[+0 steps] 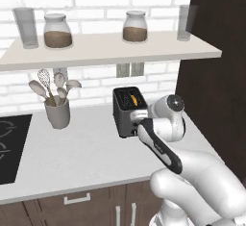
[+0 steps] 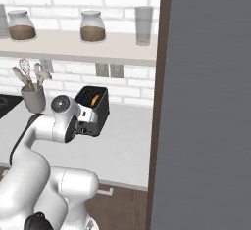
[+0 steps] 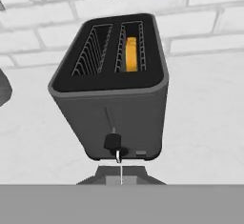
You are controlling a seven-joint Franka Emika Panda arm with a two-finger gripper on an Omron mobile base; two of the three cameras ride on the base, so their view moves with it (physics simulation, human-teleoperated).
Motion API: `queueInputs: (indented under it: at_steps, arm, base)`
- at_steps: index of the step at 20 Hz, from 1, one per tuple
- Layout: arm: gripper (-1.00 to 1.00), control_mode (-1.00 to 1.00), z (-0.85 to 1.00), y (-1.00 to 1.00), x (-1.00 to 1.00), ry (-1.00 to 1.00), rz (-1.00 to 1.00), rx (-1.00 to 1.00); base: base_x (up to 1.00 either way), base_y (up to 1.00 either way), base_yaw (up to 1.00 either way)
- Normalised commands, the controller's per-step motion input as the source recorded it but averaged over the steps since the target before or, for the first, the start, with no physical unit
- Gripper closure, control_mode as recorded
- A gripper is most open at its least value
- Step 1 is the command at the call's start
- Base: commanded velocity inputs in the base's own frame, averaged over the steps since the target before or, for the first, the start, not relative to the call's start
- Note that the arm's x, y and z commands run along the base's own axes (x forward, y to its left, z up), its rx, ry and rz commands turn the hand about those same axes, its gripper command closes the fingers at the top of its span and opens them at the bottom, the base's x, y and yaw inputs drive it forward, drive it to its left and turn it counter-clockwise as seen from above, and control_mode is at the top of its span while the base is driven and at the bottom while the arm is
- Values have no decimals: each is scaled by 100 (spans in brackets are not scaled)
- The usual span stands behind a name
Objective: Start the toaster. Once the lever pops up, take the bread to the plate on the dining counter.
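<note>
Jaws together at the toaster (image 3: 112, 87) lever, 6 o'clock on its front, bread (image 3: 132, 54) sunk; next, prob. back off & wait.

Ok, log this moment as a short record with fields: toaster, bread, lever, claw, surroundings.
toaster: dark grey two-slot toaster upright on the white counter, near the brick wall
bread: slice sunk in one slot, orange crust edge showing
lever: black lever low in its track on the toaster's front
claw: shut, tips at the lever, holding nothing
surroundings: utensil crock beside the toaster; jars on the shelf above
</note>
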Motion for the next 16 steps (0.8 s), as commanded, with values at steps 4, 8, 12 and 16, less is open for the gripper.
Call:
queueInputs:
  at_steps: [4,8,12,16]
  arm:
    - [100,-100,4,0,4,-26,-1,0]
    - [100,-100,-12,0,0,-43,0,2]
    - [100,-100,-2,-3,0,-53,0,9]
    - [100,-100,-22,0,0,-30,0,2]
  base:
    - [0,0,0]
    - [0,0,0]
    - [0,0,0]
    - [0,0,0]
